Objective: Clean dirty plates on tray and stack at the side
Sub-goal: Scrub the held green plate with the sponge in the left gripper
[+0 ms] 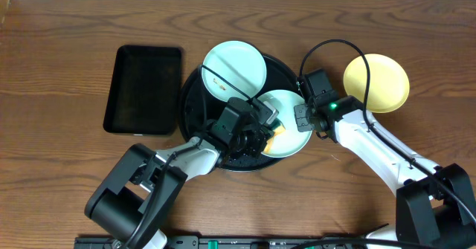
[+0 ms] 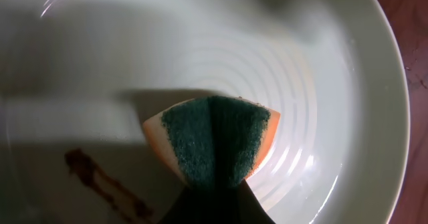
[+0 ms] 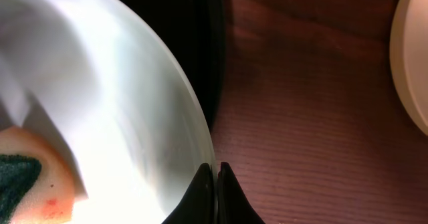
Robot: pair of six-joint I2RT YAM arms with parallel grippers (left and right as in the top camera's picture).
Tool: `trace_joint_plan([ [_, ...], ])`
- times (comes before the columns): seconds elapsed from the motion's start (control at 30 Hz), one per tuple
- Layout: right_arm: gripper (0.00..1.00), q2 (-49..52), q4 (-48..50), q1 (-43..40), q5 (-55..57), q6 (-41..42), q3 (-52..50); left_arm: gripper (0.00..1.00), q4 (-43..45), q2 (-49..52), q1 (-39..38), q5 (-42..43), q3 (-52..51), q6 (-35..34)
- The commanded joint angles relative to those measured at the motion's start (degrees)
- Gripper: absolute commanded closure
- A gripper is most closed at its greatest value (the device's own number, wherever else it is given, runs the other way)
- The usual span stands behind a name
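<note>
Black and glossy, the round tray (image 1: pixel 195 100) sits mid-table with 2 of the 3 plates on it. The far mint plate (image 1: pixel 235 69) lies on the tray's far side, reaching a little past the rim, with small brownish marks near its left edge. The near mint plate (image 1: pixel 286 104) lies on the tray's right near part and pokes out past the rim over the table (image 1: pixel 67 41). The yellow plate (image 1: pixel 375 82) rests on the wood to the right, apart from the tray.

The left gripper (image 1: pixel 268 130) is clamped tight on a folded sponge (image 2: pixel 214 140), green scouring face outward with orange at the edges, and holds it down on the inside of the near mint plate. A brown streak (image 2: pixel 100 180) shows on that plate just left of the sponge. The right gripper (image 3: pixel 215 174) is pinched closed on the same plate's right rim. A rectangular black tray (image 1: pixel 143 89) lies left of the round tray.
</note>
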Motion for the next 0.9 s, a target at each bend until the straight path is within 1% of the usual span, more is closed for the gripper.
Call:
trace_joint_plan([
  [0.0, 0.99, 0.59, -0.22, -0.26, 0.76, -0.59, -0.11, 0.93, 0.22, 2.14, -0.02, -3.56, 0.35, 3.67],
  [0.13, 0.99, 0.59, -0.46, -0.26, 0.76, -0.61, -0.11, 0.93, 1.20, 2.14, 0.35, -3.65, 0.35, 4.42],
  [0.33, 0.99, 0.59, -0.85, -0.26, 0.76, -0.61, -0.11, 0.92, 2.05, 2.14, 0.94, -6.56, 0.35, 5.03],
  [0.53, 0.99, 0.59, -1.11, -0.26, 0.76, -0.61, -0.11, 0.92, 2.05, 2.14, 1.07, -6.56, 0.35, 5.75],
  [0.7, 0.99, 0.59, -1.20, -0.26, 0.76, -0.61, -0.11, 0.92, 2.99, 2.16, 1.09, -6.60, 0.35, 8.96],
  [0.87, 0.99, 0.59, -1.42, -0.26, 0.76, -0.61, -0.11, 0.92, 3.85, 2.47, 1.09, -6.56, 0.35, 9.35],
])
